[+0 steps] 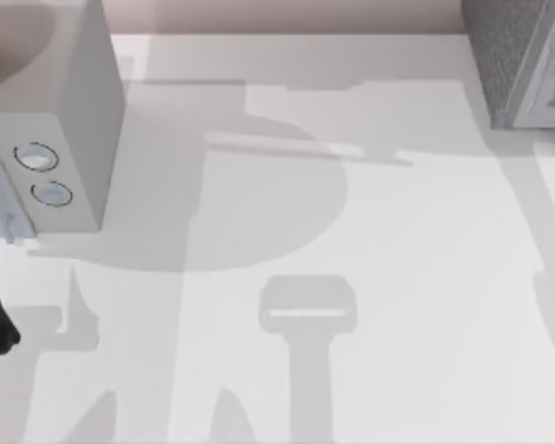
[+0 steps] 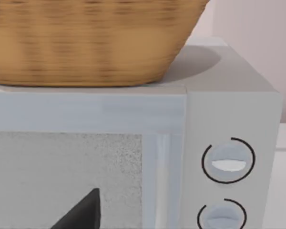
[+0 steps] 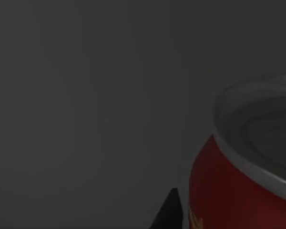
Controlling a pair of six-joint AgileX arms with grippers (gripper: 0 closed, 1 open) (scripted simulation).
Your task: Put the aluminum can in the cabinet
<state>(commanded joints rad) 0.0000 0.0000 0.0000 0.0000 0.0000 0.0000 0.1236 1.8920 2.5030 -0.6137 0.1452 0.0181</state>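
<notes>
Aluminum can (image 3: pixel 238 181) close by right gripper's fingertip (image 3: pixel 169 212) against dark grey surroundings, likely inside cabinet (image 1: pixel 527 60) at table's far right; grip state unclear, release and withdrawal probably left; left arm parked facing microwave (image 2: pixel 229 119).

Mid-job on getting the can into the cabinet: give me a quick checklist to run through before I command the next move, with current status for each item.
1. Aluminum can near the right arm: ok; it sits close in the right wrist view, red side and silver rim visible.
2. Right grip on the can: cannot tell; a dark fingertip shows beside the can, contact unclear.
3. Can inside the cabinet: cannot tell; the surroundings in the right wrist view are dark.
4. Cabinet location: ok; far right of the table in the top view.
5. Left arm out of the way: ok; it faces the pale box with two dials, a woven basket on top, at the table's left.
</notes>
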